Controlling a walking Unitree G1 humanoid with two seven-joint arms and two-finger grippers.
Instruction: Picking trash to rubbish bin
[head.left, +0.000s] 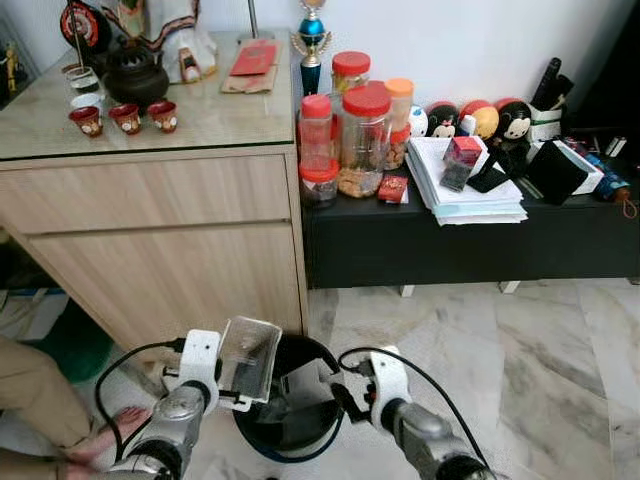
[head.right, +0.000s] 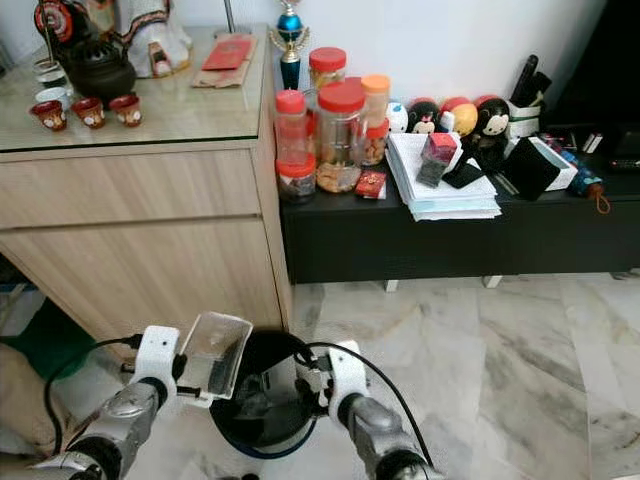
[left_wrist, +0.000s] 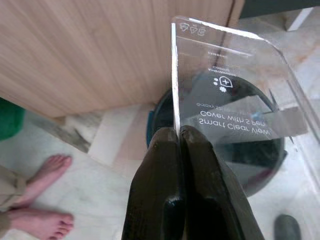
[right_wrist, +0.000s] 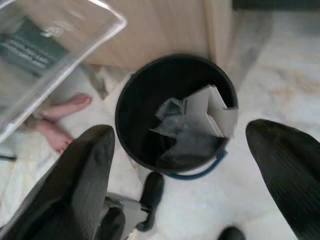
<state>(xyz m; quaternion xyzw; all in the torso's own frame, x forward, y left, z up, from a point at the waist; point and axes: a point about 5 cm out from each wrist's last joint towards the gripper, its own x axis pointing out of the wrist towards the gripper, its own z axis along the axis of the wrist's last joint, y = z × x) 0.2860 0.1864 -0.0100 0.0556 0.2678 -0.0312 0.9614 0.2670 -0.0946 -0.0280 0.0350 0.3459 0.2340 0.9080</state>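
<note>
step in hand: drop-off at bin. left tool (left_wrist: 177, 137) pinches edge of clear plastic cover (head.left: 247, 357), held tilted at rim of black rubbish bin (head.left: 325, 362), w/ part overhanging the opening. right tool (right_wrist: 180, 165) spread wide over bin, holding nothing. next move likely needs cover shifted fully over opening, then release. cover: rigid, transparent, rounded corners, printed text. bin already holds crumpled paper (right_wrist: 207, 112). person's bare feet (left_wrist: 42, 197) nearby on floor.

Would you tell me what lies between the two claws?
The black rubbish bin, holding crumpled trash, sits between the left claw and right claw, in both eye views.
</note>
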